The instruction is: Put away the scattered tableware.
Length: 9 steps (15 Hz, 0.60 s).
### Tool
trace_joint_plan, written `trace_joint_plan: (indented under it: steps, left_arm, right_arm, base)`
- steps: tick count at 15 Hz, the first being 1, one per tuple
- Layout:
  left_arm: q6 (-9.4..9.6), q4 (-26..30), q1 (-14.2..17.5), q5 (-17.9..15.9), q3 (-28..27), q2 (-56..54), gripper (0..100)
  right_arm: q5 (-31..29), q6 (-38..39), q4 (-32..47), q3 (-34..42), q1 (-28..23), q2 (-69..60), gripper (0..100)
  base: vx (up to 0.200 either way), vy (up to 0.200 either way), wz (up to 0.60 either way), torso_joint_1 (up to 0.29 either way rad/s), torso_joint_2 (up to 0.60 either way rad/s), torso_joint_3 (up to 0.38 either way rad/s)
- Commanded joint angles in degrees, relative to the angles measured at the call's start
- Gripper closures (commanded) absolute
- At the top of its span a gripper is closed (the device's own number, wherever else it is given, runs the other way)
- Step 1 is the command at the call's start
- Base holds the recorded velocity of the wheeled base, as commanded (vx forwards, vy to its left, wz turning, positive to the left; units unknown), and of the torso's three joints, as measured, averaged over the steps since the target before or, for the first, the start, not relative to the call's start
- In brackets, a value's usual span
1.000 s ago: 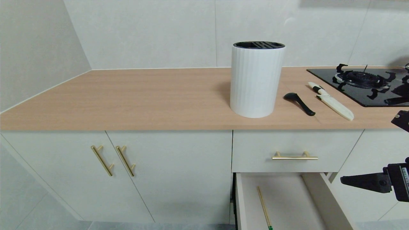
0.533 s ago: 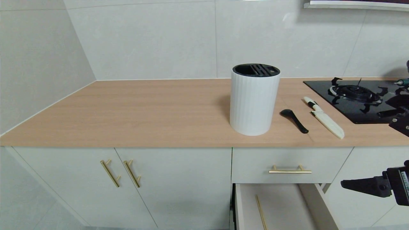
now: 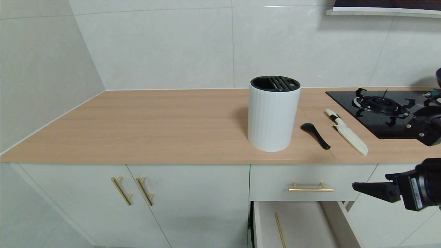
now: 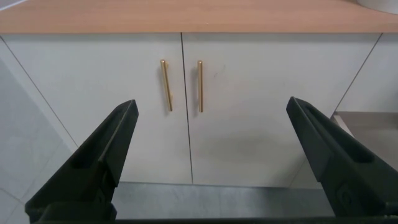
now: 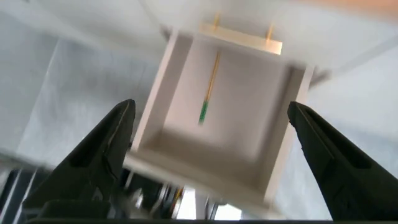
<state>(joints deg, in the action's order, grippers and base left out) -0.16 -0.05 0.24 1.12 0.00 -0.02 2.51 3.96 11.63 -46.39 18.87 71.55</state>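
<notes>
Standing on the light wood-grain countertop (image 3: 155, 127) is a white ribbed cylindrical holder with a black slotted top (image 3: 274, 119), upright, towards the right half of the counter. Just to its right lies a black spoon (image 3: 315, 135), flat on the counter, bowl towards the wall and handle towards the counter edge, apart from the holder. Beside the spoon, further right, lies a cream-white knife with a black band on its handle (image 3: 346, 132), blade pointing towards the counter edge; it does not touch the spoon. A black glass gas hob (image 3: 370, 119) is set into the counter to the right of the knife.

Below the counter, a shallow drawer front with a brass bar handle (image 3: 311, 188) is closed. The pale drawer beneath it (image 3: 303, 224) is pulled open and holds a thin wooden chopstick with a green end (image 3: 279, 229), lying lengthwise on the drawer floor.

The right gripper (image 5: 211, 107) hangs above the open drawer with its black fingers spread apart and nothing between them. The left gripper (image 4: 211, 107) is also spread apart and empty, low down and facing the white double cabinet doors (image 4: 249, 118) with their two vertical brass handles (image 4: 165, 84).
</notes>
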Motion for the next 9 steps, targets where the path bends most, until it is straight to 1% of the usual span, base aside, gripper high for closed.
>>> trace_joint_plan:
  steps: [1, 2, 3, 4, 5, 6, 7, 9]
  left_arm:
    - [-0.02, 0.0, 0.0, 0.0, 0.0, 0.0, 0]
    - [-0.02, 0.0, 0.0, 0.0, 0.0, 0.0, 0]
    - [-0.02, 0.0, 0.0, 0.0, 0.0, 0.0, 0]
    - [-0.02, 0.0, 0.0, 0.0, 0.0, 0.0, 0]
    - [-0.02, 0.0, 0.0, 0.0, 0.0, 0.0, 0]
    - [-0.02, 0.0, 0.0, 0.0, 0.0, 0.0, 0]
    - [-0.02, 0.0, -0.1, 0.0, 0.0, 0.0, 0]
    - [-0.02, 0.0, -0.1, 0.0, 0.0, 0.0, 0]
  right_arm:
    - [0.0, -4.7, -11.3, -1.0, -5.2, 12.3, 0]
    - [0.5, -6.5, -16.2, -2.2, -6.9, 17.0, 0]
    - [0.6, -6.8, -20.0, -4.2, -8.1, 22.0, 0]
    - [0.7, -7.0, -22.0, -5.5, -8.6, 24.6, 0]
    - [1.3, -9.2, -27.0, -8.0, -10.0, 30.1, 0]
    - [1.4, -11.3, -30.4, -10.0, -10.3, 33.0, 0]
    - [1.4, -11.4, -32.7, -12.2, -10.3, 35.8, 0]
    - [1.3, -11.4, -33.7, -15.1, -10.2, 39.2, 0]
  base:
    - [0.000, 0.000, 0.00, 0.000, 0.00, 0.000]
    - [0.000, 0.000, 0.00, 0.000, 0.00, 0.000]
    - [0.000, 0.000, 0.00, 0.000, 0.00, 0.000]
    - [0.000, 0.000, 0.00, 0.000, 0.00, 0.000]
    - [0.000, 0.000, 0.00, 0.000, 0.00, 0.000]
    - [0.000, 0.000, 0.00, 0.000, 0.00, 0.000]
    - [0.000, 0.000, 0.00, 0.000, 0.00, 0.000]
    - [0.000, 0.000, 0.00, 0.000, 0.00, 0.000]
